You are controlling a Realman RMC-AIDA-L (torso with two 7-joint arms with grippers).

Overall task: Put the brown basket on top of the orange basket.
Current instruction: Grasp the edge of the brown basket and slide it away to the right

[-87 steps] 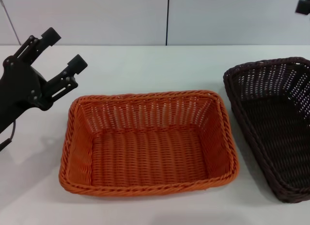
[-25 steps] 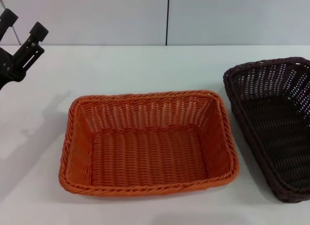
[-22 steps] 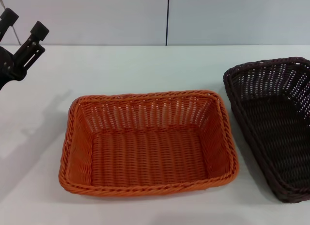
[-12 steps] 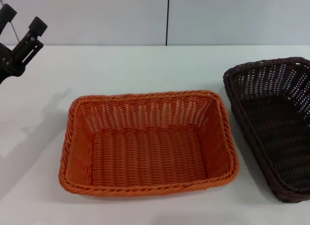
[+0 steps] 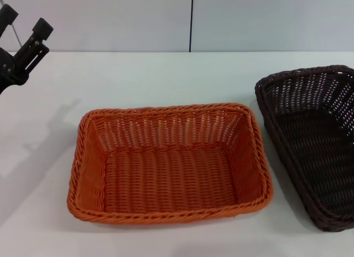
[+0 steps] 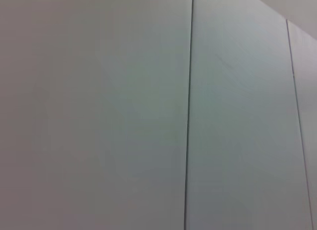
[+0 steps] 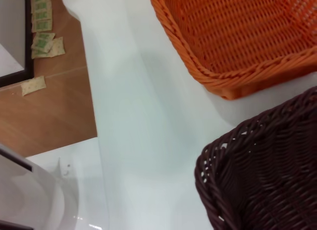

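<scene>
Item one: we record the orange basket (image 5: 170, 163) sitting flat on the white counter (image 5: 166, 80), centred in the head view, open side up with nothing inside. Its braided rim is unbroken all the way round.

Item two: we list the brown basket (image 5: 313, 143) at 3 o'clock of the orange one, just beside it but not touching; a narrow strip of counter shows between the two rims. It also rests on the counter, turned at a slight angle, and its far right part is cut by the frame edge. The right wrist view shows the same pair from above: orange basket corner (image 7: 237, 41), brown basket rim (image 7: 262, 175), counter between them.

Item three: the left gripper (image 5: 23, 23) hangs in the air at 10 o'clock of the orange basket, well apart from both baskets, its two fingers spread and grasping nothing.

Item four: the right gripper is not visible to us in any view.
</scene>
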